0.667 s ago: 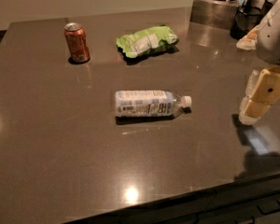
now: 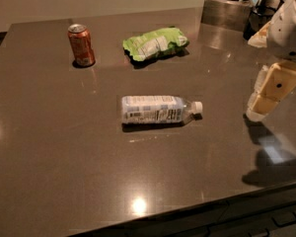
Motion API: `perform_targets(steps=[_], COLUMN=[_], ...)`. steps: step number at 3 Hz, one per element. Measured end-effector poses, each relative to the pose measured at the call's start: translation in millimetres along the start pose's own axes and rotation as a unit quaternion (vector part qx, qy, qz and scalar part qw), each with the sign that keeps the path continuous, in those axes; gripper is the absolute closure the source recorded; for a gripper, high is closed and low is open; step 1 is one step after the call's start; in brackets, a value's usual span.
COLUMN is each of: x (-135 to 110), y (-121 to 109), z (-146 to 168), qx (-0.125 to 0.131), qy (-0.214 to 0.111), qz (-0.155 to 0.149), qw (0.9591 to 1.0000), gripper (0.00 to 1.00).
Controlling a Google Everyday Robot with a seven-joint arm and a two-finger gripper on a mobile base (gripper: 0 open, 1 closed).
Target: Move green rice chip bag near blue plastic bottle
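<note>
The gripper (image 2: 255,112), a cream-coloured block hanging from the white arm (image 2: 288,26) at the right edge of the view, has shifted since the earlier picture. It has moved a little to the left and a little higher in the view. It now hangs over the dark table (image 2: 64,147) slightly closer to the capped end of the blue plastic bottle (image 2: 155,109), though well apart from it. Its lower tip was earlier clearly lower in the view than the bottle's white cap (image 2: 198,106); now it sits nearly level with it. The arm above has shifted with it a little up and to the left in the view
</note>
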State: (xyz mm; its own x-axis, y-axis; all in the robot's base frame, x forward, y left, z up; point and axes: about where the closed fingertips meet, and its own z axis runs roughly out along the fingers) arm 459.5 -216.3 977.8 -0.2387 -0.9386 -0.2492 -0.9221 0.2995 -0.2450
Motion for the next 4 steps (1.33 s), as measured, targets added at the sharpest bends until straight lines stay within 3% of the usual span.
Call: perform_targets(steps=[1, 2, 4], x=[-6, -11, -27], y=[-30, -63, -133], z=[15, 32, 73], qx=[-0.003, 0.0, 0.018], qy=[-0.02, -0.05, -0.111], qz=[0.027, 0.07, 0.154], qw=[0.9994, 0.9963, 0.9816], gripper=[0.0, 0.0, 0.0])
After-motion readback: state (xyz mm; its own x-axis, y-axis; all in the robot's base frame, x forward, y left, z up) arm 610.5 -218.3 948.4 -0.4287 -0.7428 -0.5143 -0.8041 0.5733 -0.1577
